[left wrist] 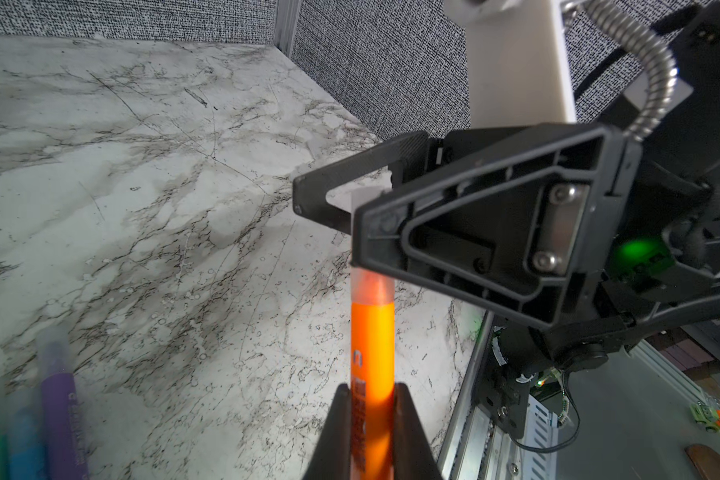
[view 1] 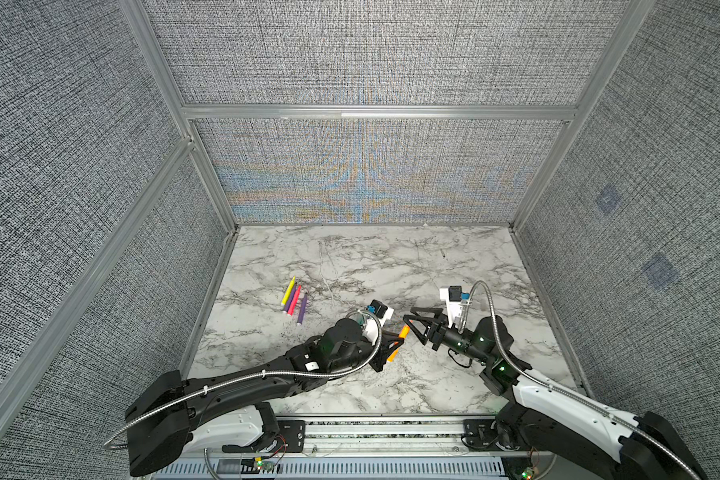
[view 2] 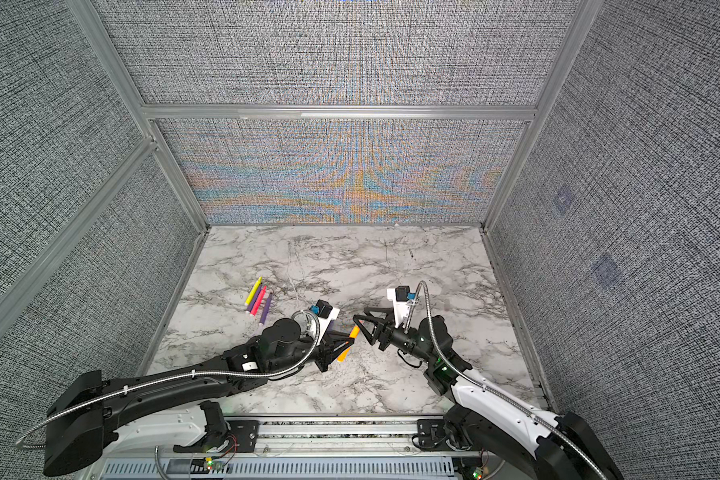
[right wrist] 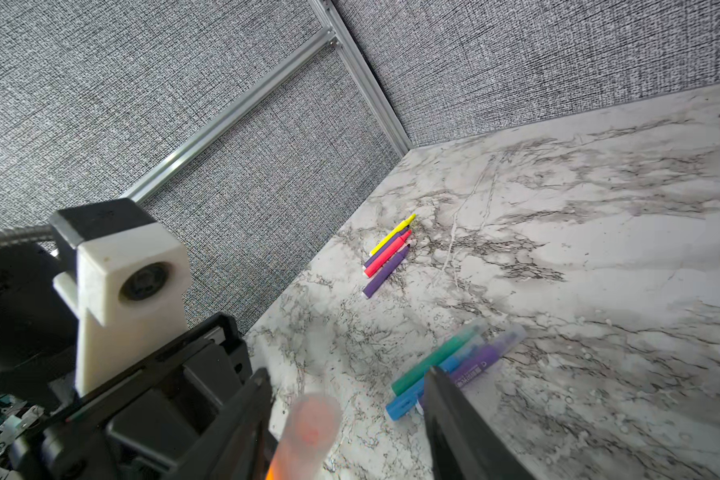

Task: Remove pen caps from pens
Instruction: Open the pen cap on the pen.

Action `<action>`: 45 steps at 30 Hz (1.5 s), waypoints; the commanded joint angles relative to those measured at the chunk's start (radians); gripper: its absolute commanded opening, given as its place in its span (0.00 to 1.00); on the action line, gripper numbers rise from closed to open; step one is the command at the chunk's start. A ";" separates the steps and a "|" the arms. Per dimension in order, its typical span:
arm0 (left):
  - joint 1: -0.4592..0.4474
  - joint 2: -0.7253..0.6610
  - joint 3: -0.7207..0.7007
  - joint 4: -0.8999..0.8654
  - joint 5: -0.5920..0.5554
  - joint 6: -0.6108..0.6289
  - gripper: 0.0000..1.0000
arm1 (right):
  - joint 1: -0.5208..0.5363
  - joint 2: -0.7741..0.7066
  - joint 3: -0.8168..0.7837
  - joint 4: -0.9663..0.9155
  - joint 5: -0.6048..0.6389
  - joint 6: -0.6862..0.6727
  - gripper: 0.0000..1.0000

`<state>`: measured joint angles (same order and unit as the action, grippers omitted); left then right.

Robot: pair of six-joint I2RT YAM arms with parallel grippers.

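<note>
My left gripper (left wrist: 373,392) is shut on the barrel of an orange pen (left wrist: 373,345), held above the marble table (view 1: 391,270). The pen's clear cap (left wrist: 373,286) points at my right gripper (left wrist: 329,212). That gripper is open, and the cap (right wrist: 310,424) sits between its fingers with a gap on each side. In both top views the two grippers meet near the table's middle front, around the orange pen (view 1: 404,331) (view 2: 354,331). Green, blue and purple capped pens (right wrist: 445,370) lie below the grippers, hidden by the left arm in the top views.
Several pens with bare pointed tips, yellow, purple and pink (view 1: 294,301) (right wrist: 389,255), lie together at the table's left. Grey fabric walls with aluminium frames close in three sides. A metal rail (view 1: 383,432) runs along the front edge between the arm bases.
</note>
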<state>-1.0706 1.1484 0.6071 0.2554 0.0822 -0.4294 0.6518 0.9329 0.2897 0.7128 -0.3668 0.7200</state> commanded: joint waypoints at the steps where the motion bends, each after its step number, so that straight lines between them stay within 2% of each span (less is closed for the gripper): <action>1: -0.003 0.006 0.008 0.057 -0.010 0.001 0.04 | 0.021 -0.002 0.006 0.080 0.010 0.005 0.47; 5: -0.005 0.003 0.002 0.065 -0.017 -0.001 0.03 | 0.038 -0.004 0.012 0.075 0.017 -0.003 0.33; 15: -0.011 -0.013 -0.005 0.068 -0.030 0.002 0.03 | 0.062 0.028 0.028 0.095 0.023 -0.014 0.12; 19: -0.010 -0.015 -0.008 0.067 -0.041 0.008 0.05 | 0.075 0.032 0.024 0.115 0.031 -0.034 0.00; 23: -0.011 -0.019 -0.022 0.098 -0.054 0.029 0.24 | 0.093 0.036 0.035 0.099 0.051 -0.050 0.00; 28: -0.010 -0.001 -0.009 0.108 -0.065 0.044 0.32 | 0.118 0.037 0.047 0.091 0.061 -0.062 0.00; 31: -0.011 0.013 0.000 0.120 -0.049 0.049 0.33 | 0.126 0.032 0.050 0.084 0.071 -0.069 0.00; 39: -0.011 0.039 -0.009 0.136 -0.025 0.046 0.22 | 0.128 -0.014 0.120 -0.020 0.107 -0.111 0.00; 43: -0.011 0.039 0.001 0.096 -0.051 0.045 0.04 | 0.127 -0.039 0.145 -0.041 0.117 -0.116 0.00; 45: -0.011 0.041 0.005 0.088 -0.059 0.048 0.00 | 0.127 -0.044 0.155 -0.059 0.125 -0.121 0.00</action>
<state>-1.0851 1.1847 0.6064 0.3763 0.0669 -0.3698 0.7784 0.9012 0.4244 0.6231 -0.2619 0.6205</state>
